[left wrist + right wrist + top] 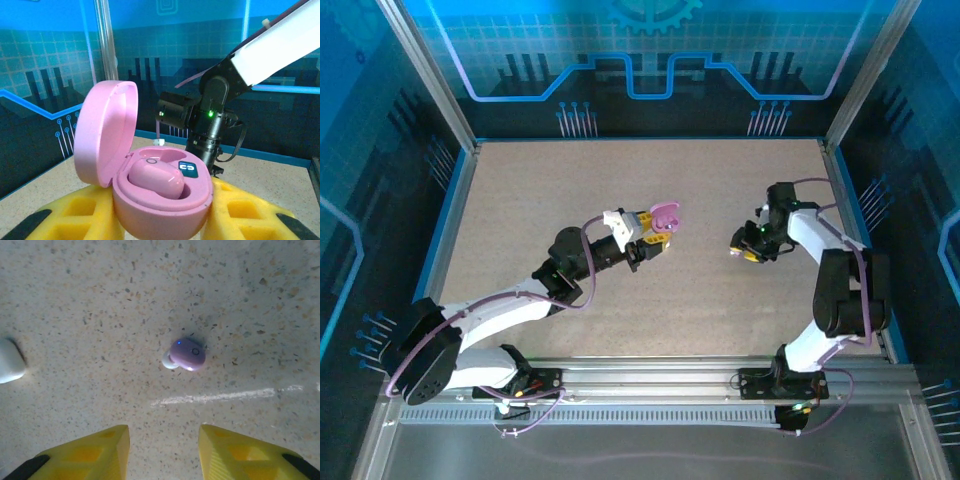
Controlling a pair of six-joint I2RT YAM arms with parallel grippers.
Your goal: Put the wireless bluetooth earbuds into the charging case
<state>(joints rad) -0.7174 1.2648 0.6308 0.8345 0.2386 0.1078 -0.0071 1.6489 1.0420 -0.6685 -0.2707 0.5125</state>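
A pink charging case (pixel 160 200) stands open in the left wrist view, its lid (pixel 105 132) tipped back to the left. My left gripper (pixel 160 222) is shut on its base, a yellow finger on either side. One pink earbud (pixel 156 180) lies in the near socket, and the far socket (pixel 160 154) is bare. From above, this case (pixel 663 214) hangs over the table's middle. A purple earbud (pixel 186 354) with a white tip lies on the table ahead of my right gripper (pixel 164 450). That gripper is open, nothing between its fingers, and in the top view it (pixel 748 250) hovers low, right of centre.
A white rounded object (pixel 9 367) lies on the table, cut by the left edge of the right wrist view. A pale scratch line (pixel 215 396) crosses the speckled table between earbud and fingers. The right arm (pixel 215 115) stands close behind the held case.
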